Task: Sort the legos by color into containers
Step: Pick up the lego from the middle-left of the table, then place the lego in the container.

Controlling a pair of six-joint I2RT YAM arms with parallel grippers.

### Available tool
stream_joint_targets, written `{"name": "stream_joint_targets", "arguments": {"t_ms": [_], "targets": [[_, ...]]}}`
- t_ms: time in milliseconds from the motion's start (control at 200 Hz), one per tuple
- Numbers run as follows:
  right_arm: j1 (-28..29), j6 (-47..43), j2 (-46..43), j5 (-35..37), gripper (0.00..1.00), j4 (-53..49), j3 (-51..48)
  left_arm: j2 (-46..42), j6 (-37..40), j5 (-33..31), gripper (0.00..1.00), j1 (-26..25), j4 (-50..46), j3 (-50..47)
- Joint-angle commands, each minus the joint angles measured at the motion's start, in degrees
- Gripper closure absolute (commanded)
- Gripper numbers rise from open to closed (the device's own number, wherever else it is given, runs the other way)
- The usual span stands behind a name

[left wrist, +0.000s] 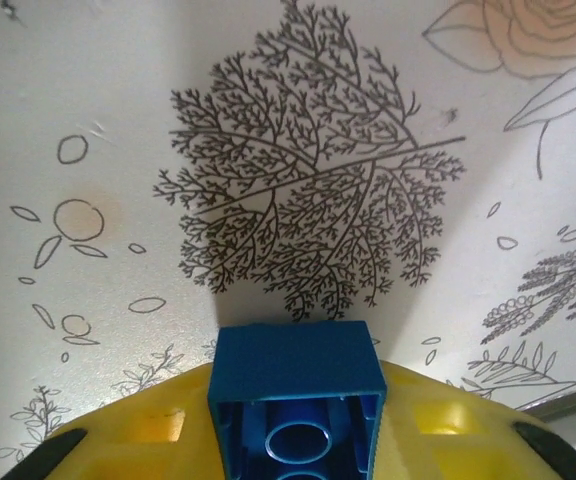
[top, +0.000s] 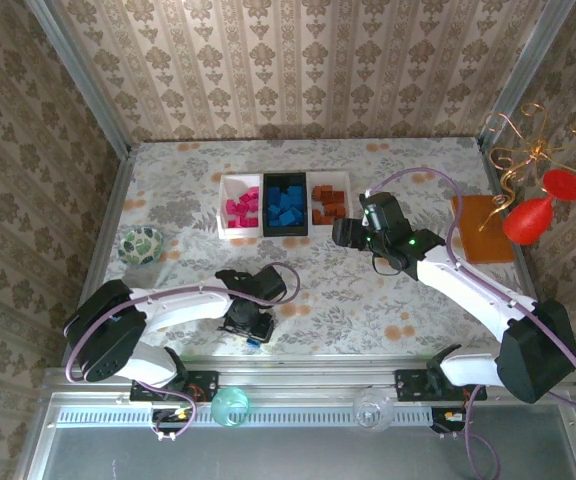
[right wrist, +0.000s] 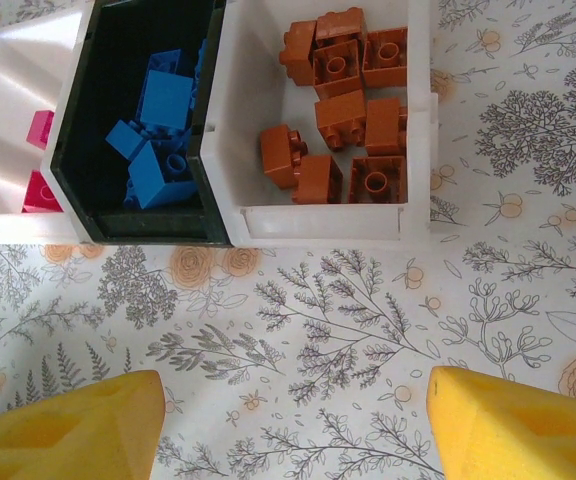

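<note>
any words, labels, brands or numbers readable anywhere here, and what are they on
none readable
the blue brick held in the left fingers: no marks
sorted bricks and trays: no labels; stud embossing, if any, too small to tell
tablecloth: only plant prints

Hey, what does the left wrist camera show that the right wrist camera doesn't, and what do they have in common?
Left wrist view: a blue brick gripped between the left jaws, its hollow underside toward the camera, with a tree print on the tablecloth beyond it. Right wrist view: three joined trays, a white tray with pink bricks, a black tray with blue bricks, a second white tray with orange-brown bricks; the right jaws stand wide apart, nothing between. Shared: yellow jaws at the bottom edge and the flowered tablecloth.
</note>
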Motion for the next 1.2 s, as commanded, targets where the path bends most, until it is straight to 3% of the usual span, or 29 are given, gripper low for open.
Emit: {"name": "stream_joint_targets", "arguments": {"t_ms": [0, 165, 335, 445, 595, 825, 875, 950, 1045, 1060, 1070, 1195], "targets": [[-0.4, 0.1, -1.6, 1.7, 0.28, 0.4, -0.5, 0.2, 1.2, -1.4, 0.72, 0.9, -0.6, 2.5], [-0.6, 0.5, -1.4, 2.0, 0.28, 0.4, -0.5, -1.4, 5.3, -4.9, 0.73, 7.7, 1.9, 10.5], [-0.8, 0.9, -1.2, 2.7, 0.28, 0.3, -0.4, 2.3, 11.2, -9.2, 0.71, 16.0, 11.6, 21.9], [-0.9, 1.1, -1.1, 3.2, 0.28, 0.0, -0.3, 9.9, 13.3, -8.1, 0.69, 20.3, 18.1, 30.0], [-0.9, 1.4, -1.5, 3.7, 0.28, -0.5, -0.5, 24.0, 15.8, -7.7, 0.70, 23.5, 19.5, 43.3], [-0.9, 1.6, -2.6, 3.8, 0.28, -1.0, -0.7, 36.8, 15.9, -6.9, 0.68, 25.4, 20.2, 56.4], [-0.9, 1.5, -2.7, 3.5, 0.28, -1.1, -0.7, 37.4, 15.6, -6.4, 0.59, 25.7, 20.6, 57.1], [-0.9, 1.6, -3.0, 3.8, 0.25, -1.1, -0.9, 35.9, 15.3, -5.9, 0.36, 25.6, 22.3, 56.2], [-0.9, 1.3, -3.8, 4.6, 0.21, -0.8, -1.2, 30.1, 15.7, -6.6, 0.19, 24.7, 26.2, 51.1], [-0.9, 1.3, -3.9, 4.8, 0.21, -0.7, -1.2, 28.9, 15.8, -6.7, 0.05, 24.6, 26.5, 50.3], [-0.9, 1.2, -4.0, 4.8, 0.20, -0.7, -1.2, 28.2, 15.8, -6.8, 0.01, 24.6, 26.8, 49.8], [-0.8, 0.6, -4.9, 5.3, 0.20, 0.4, -1.3, 16.7, 14.9, -7.7, 0.00, 23.9, 31.8, 39.8]]}}
